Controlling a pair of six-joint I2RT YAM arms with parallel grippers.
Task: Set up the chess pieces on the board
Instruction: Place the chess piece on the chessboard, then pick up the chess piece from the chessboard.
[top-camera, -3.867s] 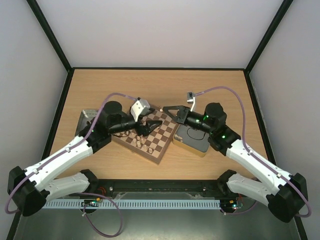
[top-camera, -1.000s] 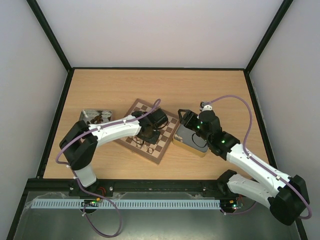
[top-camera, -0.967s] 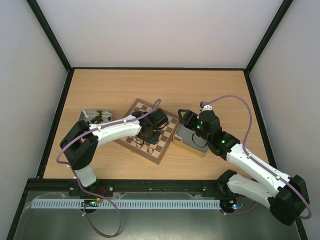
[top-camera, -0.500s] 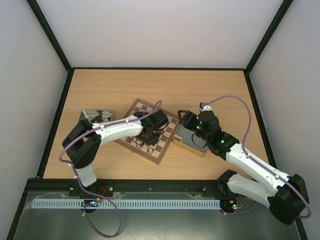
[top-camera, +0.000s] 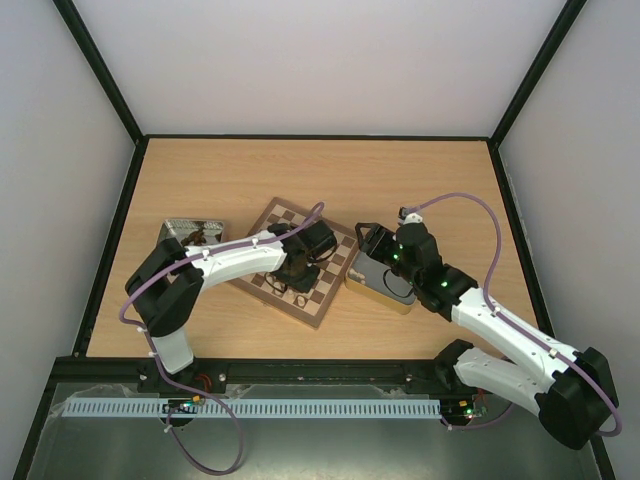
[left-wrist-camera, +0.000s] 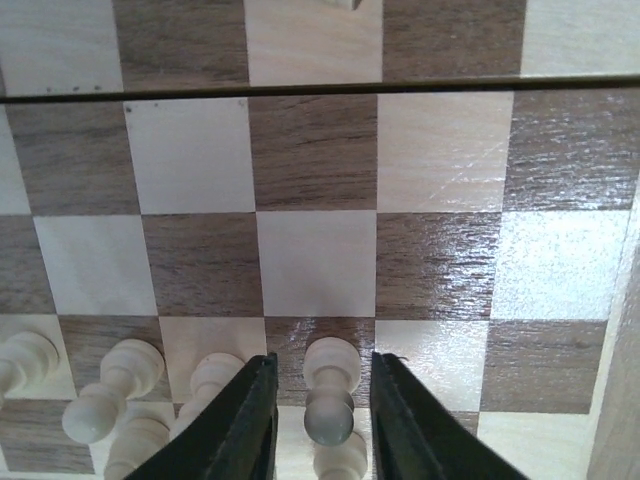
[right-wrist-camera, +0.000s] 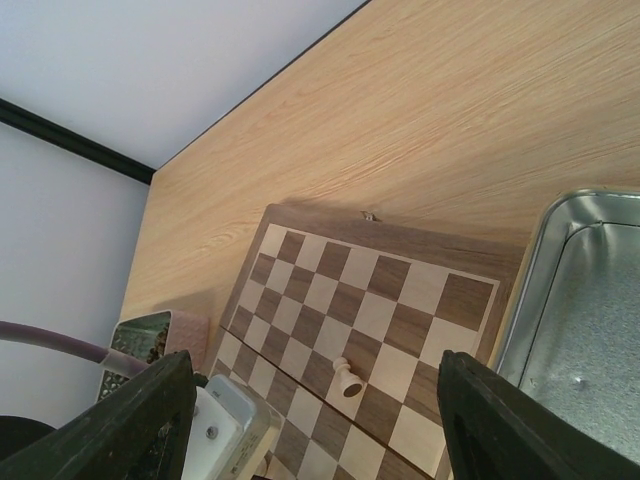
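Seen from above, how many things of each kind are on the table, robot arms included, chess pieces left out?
Chessboard: 1
Gold tin: 1
Silver tray: 1
Robot arms: 2, left arm and right arm
Total: 5

Bright, even light falls from above; shadows on the bench (top-camera: 420, 180) are short and soft. In the left wrist view the board (left-wrist-camera: 440, 265) has glare on its right squares, and the left claw (left-wrist-camera: 322, 400) is blurred. The right claw (right-wrist-camera: 312, 368) looks dark and unsharp.
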